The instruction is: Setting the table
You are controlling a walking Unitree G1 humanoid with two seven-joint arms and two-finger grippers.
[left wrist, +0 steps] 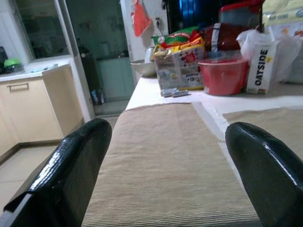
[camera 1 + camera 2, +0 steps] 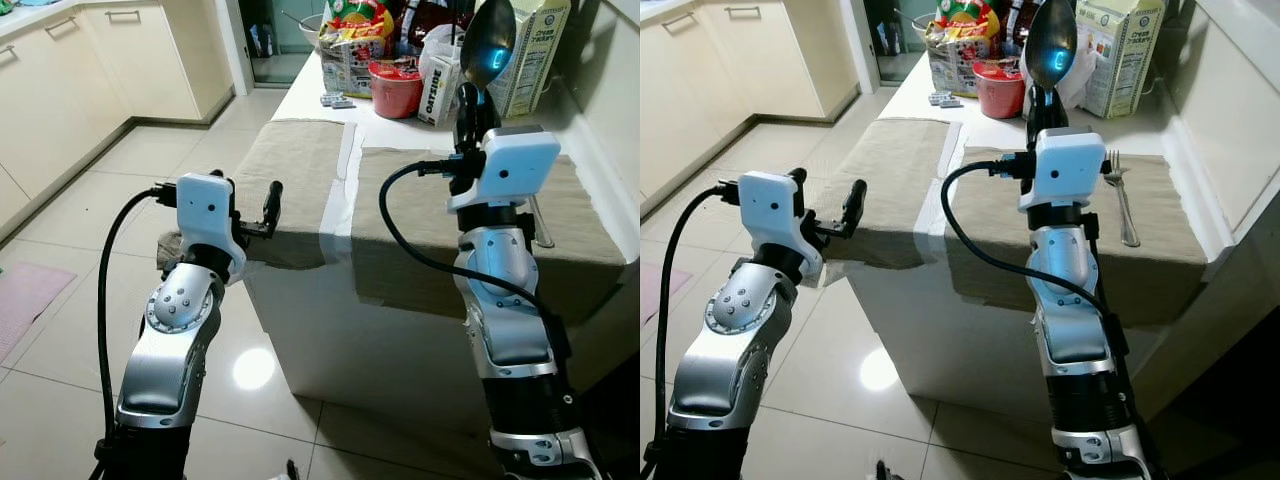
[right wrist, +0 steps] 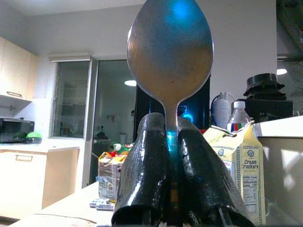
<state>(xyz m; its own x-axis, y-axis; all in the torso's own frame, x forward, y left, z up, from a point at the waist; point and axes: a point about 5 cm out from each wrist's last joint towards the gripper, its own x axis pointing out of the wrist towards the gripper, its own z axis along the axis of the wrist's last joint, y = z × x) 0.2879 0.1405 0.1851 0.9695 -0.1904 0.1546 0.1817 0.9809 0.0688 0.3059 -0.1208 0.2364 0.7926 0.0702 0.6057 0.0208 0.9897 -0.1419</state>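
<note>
My right gripper (image 2: 470, 100) is shut on the handle of a metal spoon (image 2: 488, 44), whose bowl (image 3: 169, 49) stands upright above the right beige placemat (image 2: 410, 190). On that mat's right side lies a silver fork (image 2: 1121, 200). The left beige placemat (image 2: 300, 170) lies on the white table (image 2: 300, 100) with its near edge hanging over. My left gripper (image 2: 262, 212) is open and held level at that near edge, nothing between its fingers (image 1: 71, 170).
At the table's far end stand a red bowl (image 2: 396, 88), snack packets (image 2: 352, 35), an Oatside carton (image 2: 440, 88) and a cream cracker carton (image 2: 530, 55). Cream cabinets (image 2: 90, 70) line the left. Tiled floor (image 2: 110, 200) lies open between cabinets and table. A wall ledge (image 2: 1240, 90) borders the right.
</note>
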